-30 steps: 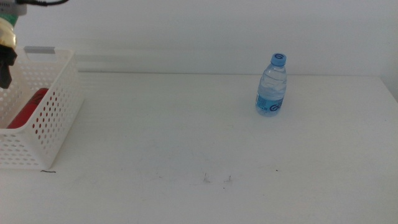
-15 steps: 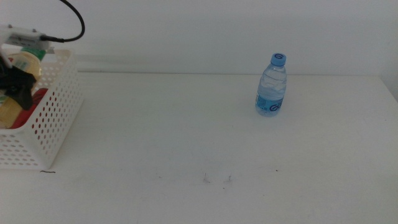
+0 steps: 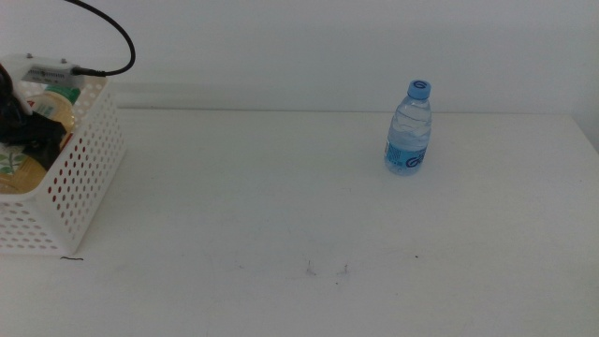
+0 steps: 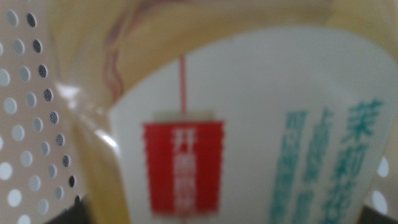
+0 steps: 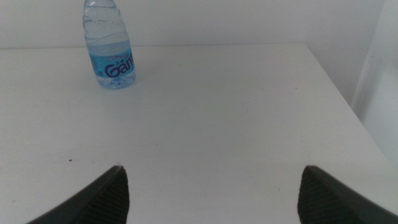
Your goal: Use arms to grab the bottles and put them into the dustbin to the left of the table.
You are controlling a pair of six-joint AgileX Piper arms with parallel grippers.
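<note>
One tea bottle (image 3: 21, 154) sunk lower into dustbin (image 3: 80, 178) | left pincer (image 3: 28, 131) holding it | right pincer (image 5: 211, 186) wide

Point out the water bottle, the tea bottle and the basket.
water bottle (image 3: 408, 140): middle view, on its blue label.
tea bottle (image 4: 249, 124): left wrist view, on its white label.
basket (image 3: 80, 168): middle view, on its hole-patterned side wall.
</note>
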